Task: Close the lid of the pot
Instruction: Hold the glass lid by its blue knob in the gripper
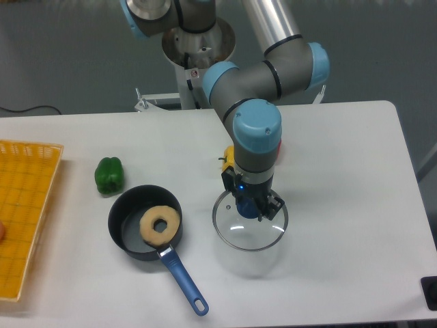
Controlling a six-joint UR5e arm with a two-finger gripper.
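Showing the gripper raised with the lid, this view catches the arm directly over the glass disc, which appears to hang above the desk to the right of the pot. The fingers sit around the centre knob, and they are already holding it. The pot stands open, just left of the lid and apart from it, with a pale ring-shaped item lying inside near its right wall. Its blue handle runs from the rim toward the lower right, ending near the desk's front edge, below and left of the lid. The deciding relation is a sideways one: the pot mouth lies to the left of the fingers in the picture, at about the same depth on the desk, so the lid would probably need carrying leftward, then centring over the rim. A green pepper sits behind the pot, a yellow basket at far left, and a small yellow object is partly hidden behind the wrist.
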